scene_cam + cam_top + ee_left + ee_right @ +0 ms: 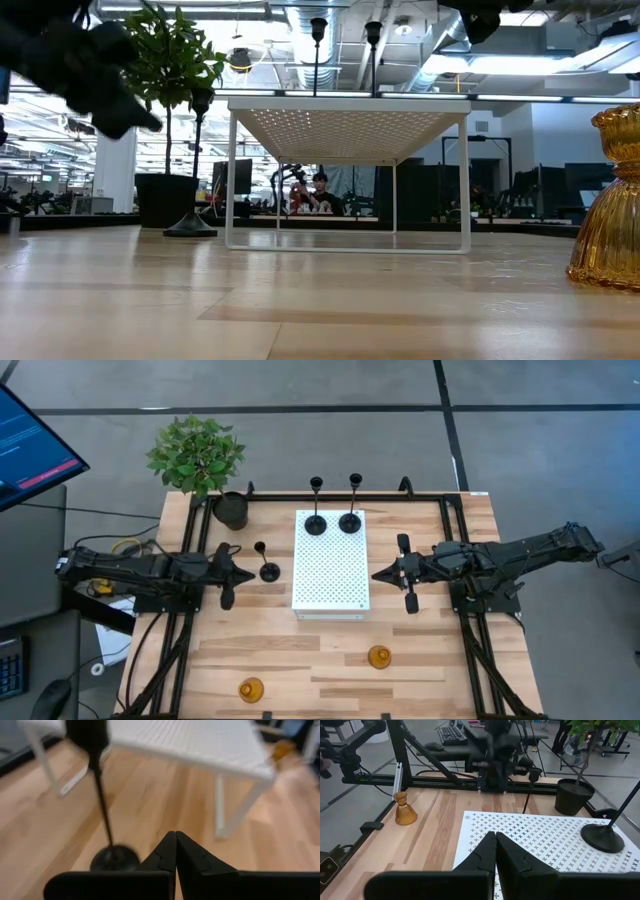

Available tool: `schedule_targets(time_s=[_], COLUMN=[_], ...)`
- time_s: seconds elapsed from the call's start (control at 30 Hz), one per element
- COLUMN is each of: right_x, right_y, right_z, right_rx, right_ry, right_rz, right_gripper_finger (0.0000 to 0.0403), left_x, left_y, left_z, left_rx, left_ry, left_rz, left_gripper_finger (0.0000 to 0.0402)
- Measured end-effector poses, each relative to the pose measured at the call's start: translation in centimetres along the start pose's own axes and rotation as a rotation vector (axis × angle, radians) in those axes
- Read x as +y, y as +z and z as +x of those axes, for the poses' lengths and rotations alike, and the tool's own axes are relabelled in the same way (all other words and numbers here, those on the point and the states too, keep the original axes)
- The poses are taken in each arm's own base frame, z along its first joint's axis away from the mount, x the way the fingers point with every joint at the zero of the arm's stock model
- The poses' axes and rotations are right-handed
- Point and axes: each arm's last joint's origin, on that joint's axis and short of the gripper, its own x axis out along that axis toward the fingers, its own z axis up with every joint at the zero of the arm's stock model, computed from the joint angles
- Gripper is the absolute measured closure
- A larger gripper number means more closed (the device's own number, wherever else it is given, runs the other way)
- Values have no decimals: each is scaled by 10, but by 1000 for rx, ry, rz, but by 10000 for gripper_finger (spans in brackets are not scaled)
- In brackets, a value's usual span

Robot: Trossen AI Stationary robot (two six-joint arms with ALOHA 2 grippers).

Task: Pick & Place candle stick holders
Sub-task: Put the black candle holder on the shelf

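A white perforated stand (pixel 331 565) sits mid-table, carrying two black candle stick holders (pixel 333 522) at its 12 o'clock edge. A third black holder (pixel 268 568) stands on the wood at the stand's 9 o'clock, just beside the left gripper (pixel 247 574) (fingers pressed together, empty). The right gripper (pixel 377 574), likewise closed on nothing, hovers at 3 o'clock; two amber holders (pixel 379 657) sit around 6 o'clock.

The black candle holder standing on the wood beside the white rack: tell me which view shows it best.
The high view: the black candle holder shows whole, between the left gripper and the white rack. The left wrist view blurs it close up; the low view shows it backlit; the right wrist view shows only its top.
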Motion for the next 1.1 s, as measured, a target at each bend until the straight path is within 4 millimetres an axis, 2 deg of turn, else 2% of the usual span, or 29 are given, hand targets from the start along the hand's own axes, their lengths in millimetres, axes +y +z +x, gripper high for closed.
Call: schedule_targets(time_s=[0.27, 0.47, 0.73, 1.1], right_x=[0, 0, 0, 0], right_y=[0, 0, 0, -1], right_z=[0, 0, 0, 0], right_rx=[0, 1, 3, 8], right_ry=[0, -1, -1, -1], right_rz=[0, -9, -11, -12], right_gripper_finger=[403, 403, 403, 403], left_x=[4, 6, 9, 4], left_y=[-18, -30, -33, -29], left_z=[11, 15, 19, 38], left_rx=[-57, -42, -42, -56], left_ry=[96, 108, 240, 247], left_rz=[-22, -49, -39, -43], left_gripper_finger=[396, 368, 295, 190])
